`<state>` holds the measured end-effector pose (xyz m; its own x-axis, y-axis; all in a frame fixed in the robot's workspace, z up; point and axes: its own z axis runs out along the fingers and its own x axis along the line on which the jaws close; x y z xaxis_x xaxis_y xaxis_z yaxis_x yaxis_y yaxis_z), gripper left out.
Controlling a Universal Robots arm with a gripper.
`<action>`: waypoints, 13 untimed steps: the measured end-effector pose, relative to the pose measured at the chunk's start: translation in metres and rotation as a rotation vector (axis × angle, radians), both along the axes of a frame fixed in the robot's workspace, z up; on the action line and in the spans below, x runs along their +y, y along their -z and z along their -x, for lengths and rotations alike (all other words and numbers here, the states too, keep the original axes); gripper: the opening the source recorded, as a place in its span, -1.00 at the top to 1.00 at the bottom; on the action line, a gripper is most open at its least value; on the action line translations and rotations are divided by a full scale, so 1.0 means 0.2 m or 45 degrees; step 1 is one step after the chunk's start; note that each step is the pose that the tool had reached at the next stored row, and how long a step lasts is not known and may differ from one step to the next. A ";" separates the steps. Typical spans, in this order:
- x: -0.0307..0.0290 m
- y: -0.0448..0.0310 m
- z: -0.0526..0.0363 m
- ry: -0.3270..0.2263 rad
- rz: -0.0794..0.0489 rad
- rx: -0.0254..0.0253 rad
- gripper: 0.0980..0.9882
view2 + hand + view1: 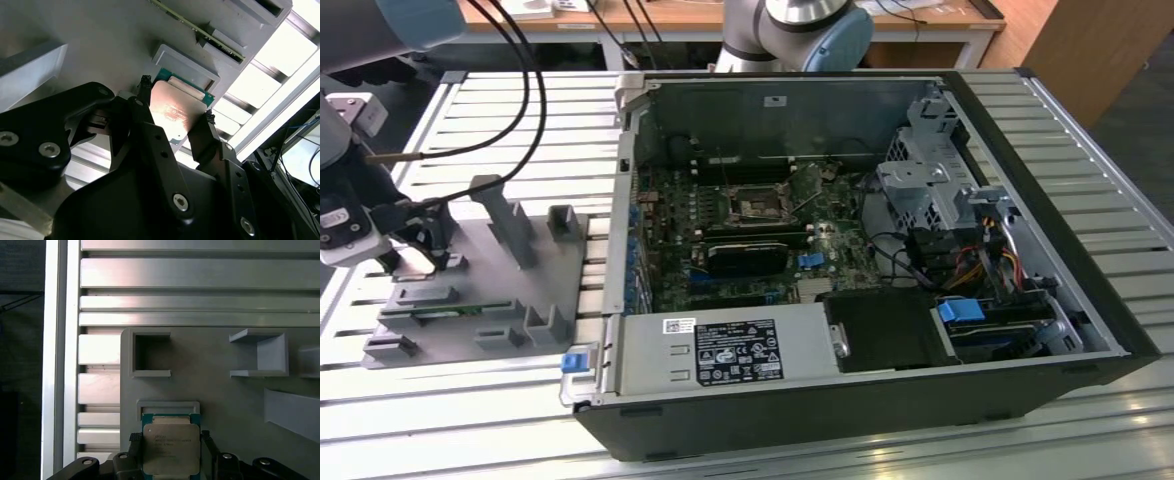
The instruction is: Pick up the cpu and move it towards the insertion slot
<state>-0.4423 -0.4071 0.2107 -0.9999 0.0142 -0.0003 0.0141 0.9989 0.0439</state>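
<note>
The gripper has its two black fingers pressed against opposite edges of the cpu, grasping it at a small raised pocket of the grey tray. The chip's silvery lid carries faint printed lines (too small to make out). In the exterior view the tray sits at nine o'clock. The insertion slot lies well apart from it, near centre inside the open computer case. A white printed label marks the power supply at six o'clock.
</note>
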 end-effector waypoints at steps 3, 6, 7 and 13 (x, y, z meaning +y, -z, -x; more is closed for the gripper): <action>0.000 -0.003 0.000 0.000 0.000 0.0000 0.00; 0.000 -0.007 0.000 0.000 0.000 0.0000 0.00; 0.000 -0.007 0.000 0.000 0.000 0.0002 0.00; 0.000 -0.012 0.000 0.000 0.000 0.0000 0.00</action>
